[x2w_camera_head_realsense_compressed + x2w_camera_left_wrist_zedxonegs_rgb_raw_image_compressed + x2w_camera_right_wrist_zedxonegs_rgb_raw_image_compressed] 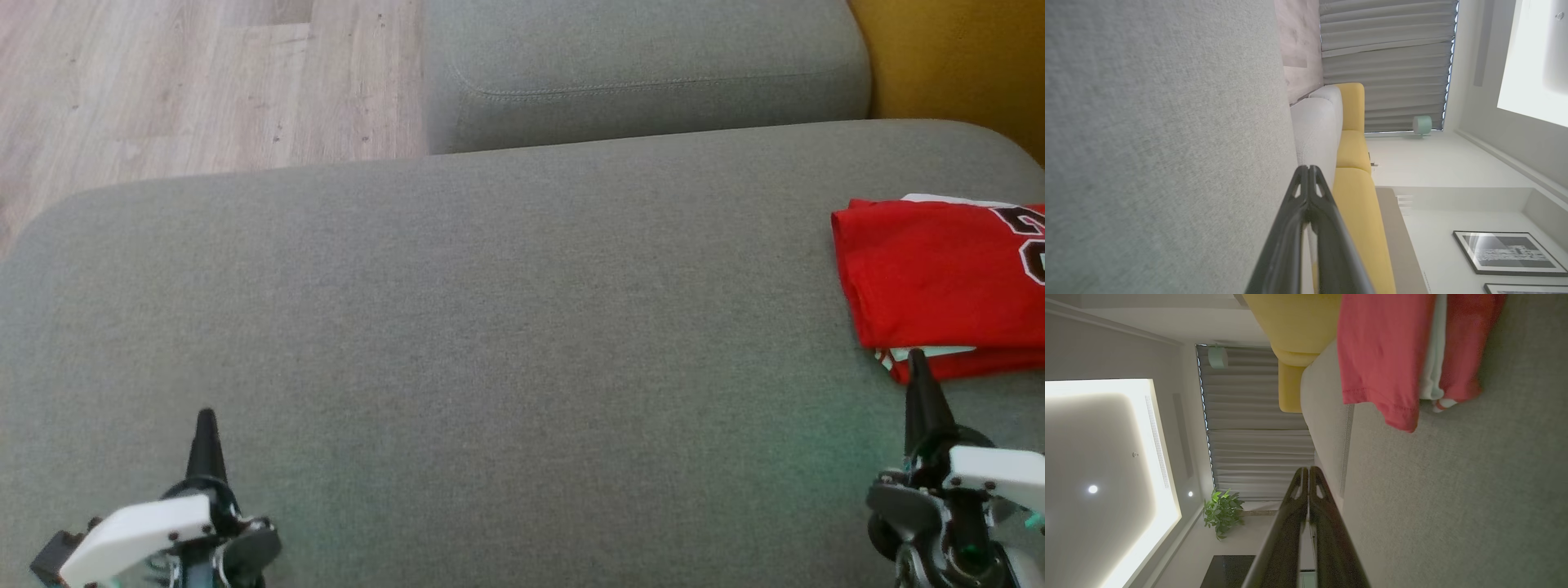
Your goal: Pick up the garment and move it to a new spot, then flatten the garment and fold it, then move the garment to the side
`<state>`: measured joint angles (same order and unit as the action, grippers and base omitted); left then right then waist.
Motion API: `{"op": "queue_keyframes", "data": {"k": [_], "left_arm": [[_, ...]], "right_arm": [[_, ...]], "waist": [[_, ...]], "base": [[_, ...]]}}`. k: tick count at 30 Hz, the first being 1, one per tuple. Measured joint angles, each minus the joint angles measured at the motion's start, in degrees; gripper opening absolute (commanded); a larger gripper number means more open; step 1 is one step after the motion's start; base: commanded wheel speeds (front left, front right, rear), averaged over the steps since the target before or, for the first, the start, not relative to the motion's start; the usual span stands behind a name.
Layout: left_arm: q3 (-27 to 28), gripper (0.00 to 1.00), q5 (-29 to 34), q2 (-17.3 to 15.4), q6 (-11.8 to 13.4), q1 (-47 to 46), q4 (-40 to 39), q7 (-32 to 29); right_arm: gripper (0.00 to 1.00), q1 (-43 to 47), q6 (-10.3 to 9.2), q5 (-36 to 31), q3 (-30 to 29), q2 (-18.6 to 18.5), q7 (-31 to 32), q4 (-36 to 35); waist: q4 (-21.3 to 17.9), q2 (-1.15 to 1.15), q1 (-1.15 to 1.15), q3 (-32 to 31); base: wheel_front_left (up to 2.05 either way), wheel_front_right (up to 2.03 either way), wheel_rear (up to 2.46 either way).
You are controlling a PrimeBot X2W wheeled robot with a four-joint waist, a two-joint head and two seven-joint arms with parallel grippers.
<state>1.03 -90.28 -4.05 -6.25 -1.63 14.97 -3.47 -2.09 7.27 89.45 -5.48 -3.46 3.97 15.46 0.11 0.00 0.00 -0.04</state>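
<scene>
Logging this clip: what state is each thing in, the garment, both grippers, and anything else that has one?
garment: folded, lying at the right side of the cushion, not held.
left gripper: fingers shut, empty, over bare cushion.
right gripper: fingers shut, empty, at the garment's near edge.
curtain: drawn.
ceiling light: on.

head view: soft even daylight, faint green tint on sofa cushion [490,327] | left wrist view: bright, ceiling panel [1531,61] blown out, near cushion blurred | right wrist view: dim, garment [1384,355] soft-focus, edges stretched
</scene>
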Motion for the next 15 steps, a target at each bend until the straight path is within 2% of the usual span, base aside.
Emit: {"op": "queue_keyframes", "data": {"k": [6, 15], "left_arm": [[0.96, 0.00, -3.63, 0.05, -0.86, -1.51, 0.55, -0.87], [1.10, 0.00, -3.67, 0.16, -0.86, -1.58, 0.60, -1.01]], "right_arm": [[0.00, -1.05, 0.00, 3.53, -0.48, 0.00, 0.66, 0.14], [0.00, -1.05, 0.00, 3.70, -0.64, 0.00, 0.67, 0.22]], "waist": [[-0.11, 0.00, 0.00, 0.23], [-0.11, 0.00, 0.00, 0.23]], "base": [[0.00, 0.00, 0.00], [0.00, 0.00, 0.00]]}}
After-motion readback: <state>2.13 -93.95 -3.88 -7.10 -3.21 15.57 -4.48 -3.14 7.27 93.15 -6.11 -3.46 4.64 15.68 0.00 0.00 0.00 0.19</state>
